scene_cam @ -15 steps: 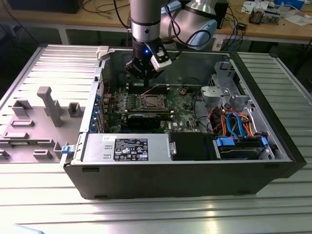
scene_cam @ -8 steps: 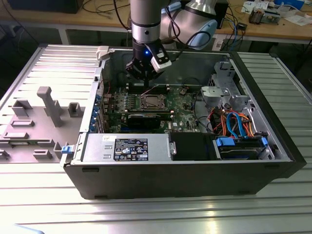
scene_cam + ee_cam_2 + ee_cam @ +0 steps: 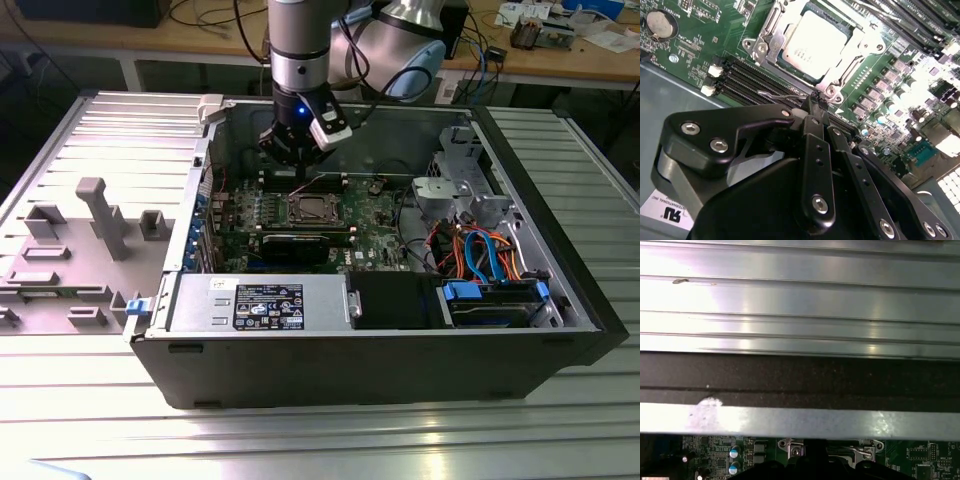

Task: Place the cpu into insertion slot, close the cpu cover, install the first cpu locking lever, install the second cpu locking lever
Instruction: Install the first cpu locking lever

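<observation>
The cpu (image 3: 815,40) lies flat in the insertion slot (image 3: 310,208) on the green board, its silver top showing through the window of the cpu cover (image 3: 771,46), which lies down over it. My gripper (image 3: 815,100) hangs just beyond the socket's corner, fingers (image 3: 816,150) pressed together. Its tip sits by the lower part of a thin wire locking lever (image 3: 782,95) that stands raised, its free end out over the memory slots; whether it touches the lever I cannot tell. In the exterior view the gripper (image 3: 297,158) is inside the open case, close above the board behind the socket.
Black memory slots (image 3: 747,80) lie beside the socket. A grey power box (image 3: 270,300), a blue-tabbed drive bay (image 3: 495,300) and orange and blue cables (image 3: 480,250) fill the case's front and right. The case wall (image 3: 800,420) stands close by. Grey fixtures (image 3: 100,215) sit on the left.
</observation>
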Controlling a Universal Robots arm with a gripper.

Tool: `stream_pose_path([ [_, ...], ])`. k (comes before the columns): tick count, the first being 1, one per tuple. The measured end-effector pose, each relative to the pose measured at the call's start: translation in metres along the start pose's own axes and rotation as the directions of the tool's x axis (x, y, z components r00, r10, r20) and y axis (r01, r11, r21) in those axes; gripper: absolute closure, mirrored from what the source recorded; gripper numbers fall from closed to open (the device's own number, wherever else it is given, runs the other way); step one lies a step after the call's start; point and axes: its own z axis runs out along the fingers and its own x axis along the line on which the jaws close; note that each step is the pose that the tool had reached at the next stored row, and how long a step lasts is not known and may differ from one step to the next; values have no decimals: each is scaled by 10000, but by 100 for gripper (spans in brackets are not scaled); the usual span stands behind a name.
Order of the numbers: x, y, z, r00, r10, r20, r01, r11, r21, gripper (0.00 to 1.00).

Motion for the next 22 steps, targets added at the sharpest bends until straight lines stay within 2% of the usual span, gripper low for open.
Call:
stream_pose_path([
  [3, -26, 29, 10, 10000, -2, 1, 2, 10000, -2, 89],
  [12, -139, 24, 43, 10000, 35, -1, -35, 10000, -9, 89],
  [19, -172, 23, 68, 9989, 476, 7, -476, 9989, -13, 89],
  [22, -194, 22, 73, 9989, 478, 8, -478, 9989, -14, 89],
])
